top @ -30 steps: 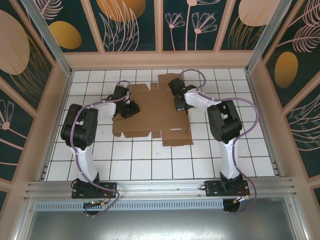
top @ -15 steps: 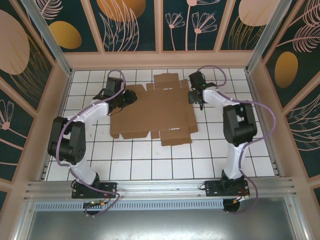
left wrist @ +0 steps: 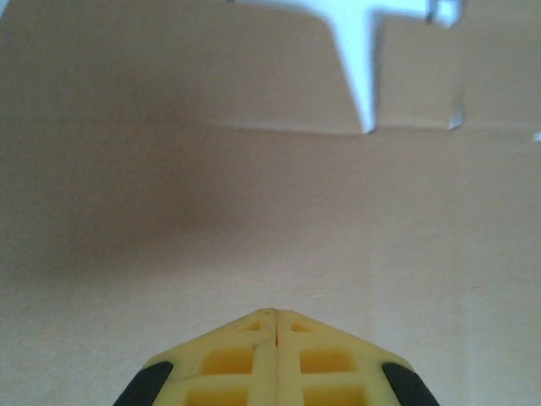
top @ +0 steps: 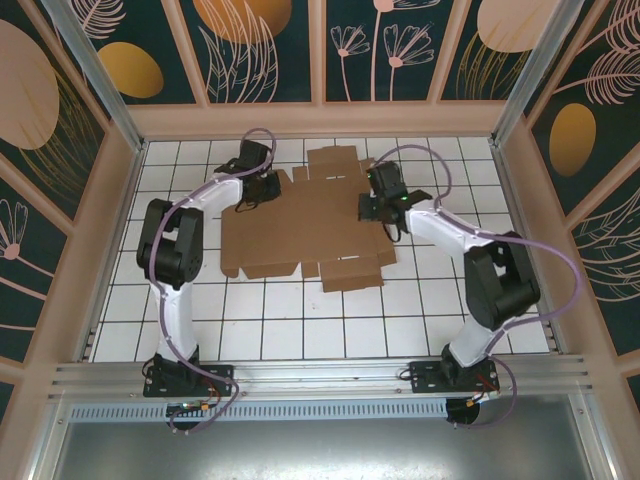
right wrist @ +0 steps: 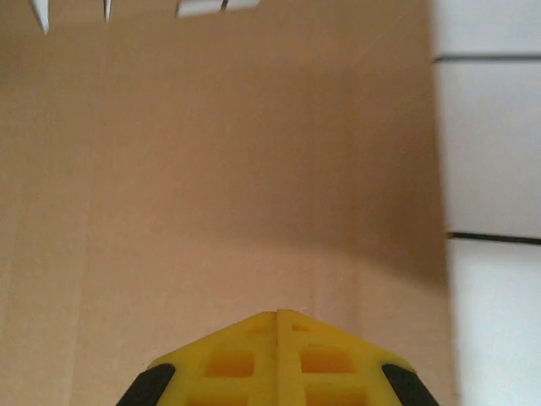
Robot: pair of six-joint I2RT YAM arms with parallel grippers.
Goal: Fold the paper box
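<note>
The paper box point(top: 310, 225) lies on the tiled table point(top: 300, 330), in the far half of it and between the two arms. It is an unfolded brown cardboard sheet: its flaps are spread flat on the tiles, so it forms a flat shape and not a container with walls. One narrow flap points to the far side and another one to the near side.

The left gripper point(top: 262, 188) is at the far left corner of the sheet. In the left wrist view its two yellow fingertips are pressed together, with nothing between them, and the cardboard with a white slit lies just in front of them. If the tips touch the cardboard, the pictures do not tell.

The right gripper point(top: 372, 205) is over the right edge of the sheet. In the right wrist view its yellow fingertips are also pressed together and pinch nothing. Under them is brown cardboard, and its straight edge meets the white tiles at the right side.
</note>
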